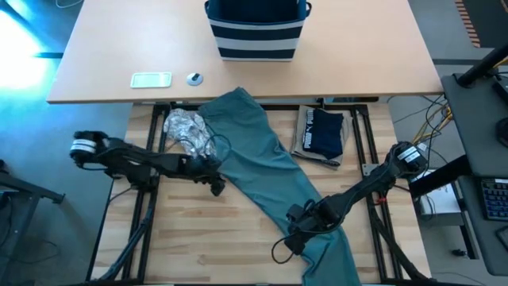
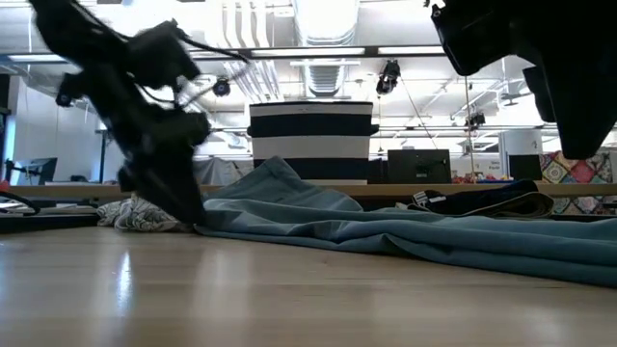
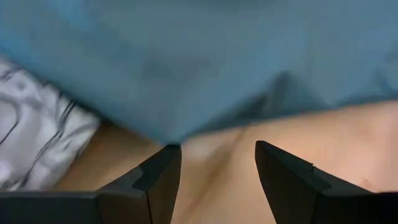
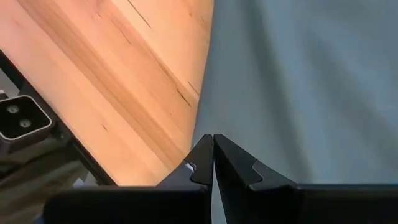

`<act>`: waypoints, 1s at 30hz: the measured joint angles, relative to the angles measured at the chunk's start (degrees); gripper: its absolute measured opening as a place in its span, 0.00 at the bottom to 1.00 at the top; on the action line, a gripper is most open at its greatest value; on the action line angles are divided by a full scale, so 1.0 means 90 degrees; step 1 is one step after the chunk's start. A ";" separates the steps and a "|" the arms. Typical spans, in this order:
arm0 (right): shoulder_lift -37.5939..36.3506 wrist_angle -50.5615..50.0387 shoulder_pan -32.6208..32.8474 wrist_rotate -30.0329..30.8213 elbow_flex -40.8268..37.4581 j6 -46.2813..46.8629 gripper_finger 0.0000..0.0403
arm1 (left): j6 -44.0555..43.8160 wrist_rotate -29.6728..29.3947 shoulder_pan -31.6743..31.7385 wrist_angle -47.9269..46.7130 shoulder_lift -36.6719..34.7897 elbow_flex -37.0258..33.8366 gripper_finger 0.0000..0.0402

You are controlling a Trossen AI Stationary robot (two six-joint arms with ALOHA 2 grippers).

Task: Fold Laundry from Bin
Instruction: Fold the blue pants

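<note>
The long teal-green cloth garment [image 1: 270, 171] runs diagonally between the arms, its near edge just ahead of the spread left gripper [image 3: 217, 171], while the right gripper [image 4: 213, 149], pressed together, sits at its lower edge.

The teal garment [image 1: 274, 179] runs off the high view's bottom edge; bin [image 1: 255, 30] contents seemingly hidden

Teal-green garment [image 1: 270, 171]: soft matt cloth, lying smooth w/ a few shallow folds. Grey-white patterned garment [image 1: 185, 127]: thin cloth, crumpling heavily. Navy garment w/ white print [image 1: 321, 133]: matt cloth. Bin [image 1: 255, 28]: soft striped fabric. Table [image 1: 190, 238]: pale wood planks, grain showing, slight sheen in low view. Left gripper [image 3: 217, 177] & right gripper [image 4: 213, 163] fingers: dark matt plastic-looking.
</note>
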 joint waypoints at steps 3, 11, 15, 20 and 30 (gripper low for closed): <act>0.0000 -0.0009 0.0002 0.0130 0.0060 0.0089 0.02 | 0.0155 -0.0124 0.0133 -0.0309 0.0701 0.0408 0.47; 0.0000 -0.0017 0.0002 0.0205 0.0160 0.0200 0.02 | 0.0372 -0.0234 0.0280 -0.0797 0.1062 0.1612 0.47; 0.0000 -0.0015 0.0002 0.0315 0.0159 0.0257 0.02 | 0.0551 -0.0522 0.0409 -0.0943 0.1160 0.1931 0.47; 0.0000 -0.0020 0.0002 0.0324 0.0159 0.0247 0.02 | 0.0571 -0.0476 0.0687 -0.1012 0.1606 0.2073 0.47; 0.0000 -0.0025 0.0002 0.0324 0.0152 0.0211 0.02 | 0.0515 -0.0379 0.0635 -0.2395 0.2003 0.2608 0.47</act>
